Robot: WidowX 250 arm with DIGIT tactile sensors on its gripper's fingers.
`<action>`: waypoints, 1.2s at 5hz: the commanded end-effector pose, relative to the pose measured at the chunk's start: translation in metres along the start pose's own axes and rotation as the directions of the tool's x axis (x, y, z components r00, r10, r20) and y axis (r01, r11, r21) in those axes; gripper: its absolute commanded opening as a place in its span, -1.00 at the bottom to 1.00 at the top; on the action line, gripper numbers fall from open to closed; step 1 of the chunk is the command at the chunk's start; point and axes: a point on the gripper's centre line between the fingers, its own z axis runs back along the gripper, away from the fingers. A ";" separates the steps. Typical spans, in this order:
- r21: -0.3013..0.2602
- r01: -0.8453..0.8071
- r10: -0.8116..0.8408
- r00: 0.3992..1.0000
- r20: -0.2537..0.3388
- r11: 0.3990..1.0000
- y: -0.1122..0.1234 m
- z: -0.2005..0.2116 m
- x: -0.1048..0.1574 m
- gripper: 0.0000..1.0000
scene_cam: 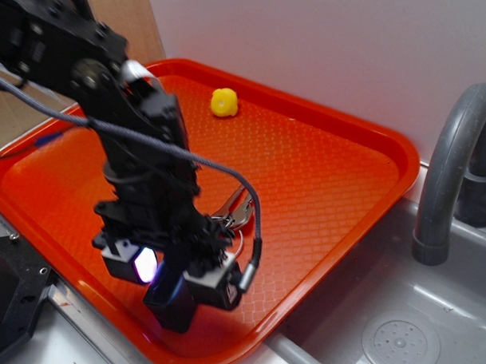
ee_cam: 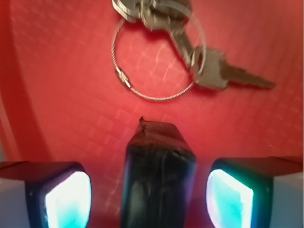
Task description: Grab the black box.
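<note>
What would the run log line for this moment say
gripper: open, fingers straddling black box | box: on red tray, not gripped | keys: just beyond box | yellow object: far corner

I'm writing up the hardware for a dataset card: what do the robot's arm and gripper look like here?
The arm is matte black and blocky, with a braided grey-black cable looping down its side to a plug by the gripper. The fingers are dark-framed, boxy pads with faces glowing white, cyan in the wrist view and violet-tinged in the exterior view. A silver rounded part shows near the upper joint.
</note>
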 end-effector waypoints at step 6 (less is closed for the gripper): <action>0.104 0.220 -0.240 0.935 0.263 0.970 0.070 0.201 0.112 -1.00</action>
